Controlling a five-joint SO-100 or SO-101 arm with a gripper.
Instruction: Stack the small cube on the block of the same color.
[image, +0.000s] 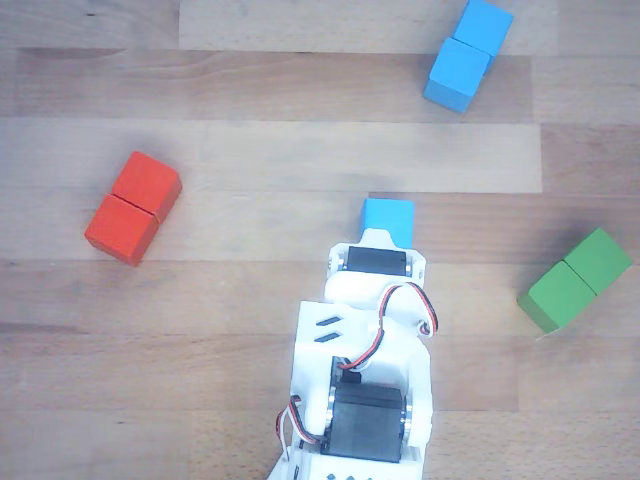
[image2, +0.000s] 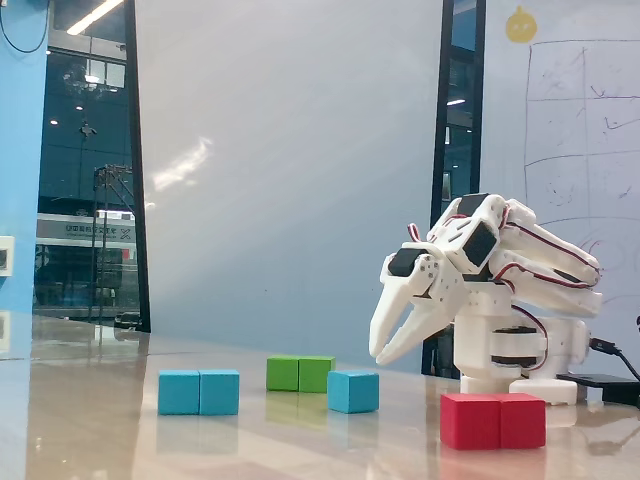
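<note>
Blue small cube (image2: 353, 391) sits on the table in the lower middle of the fixed view, untouched. Gripper (image2: 378, 355) hangs just above it, jaws a little spread. Go down slowly, pinch both sides evenly, then carry it left to the block (image2: 199, 392).

Wooden table (image: 250, 150) with red block (image: 132, 207), green block (image: 575, 279), block (image: 468, 54), small cube (image: 388, 217).
</note>
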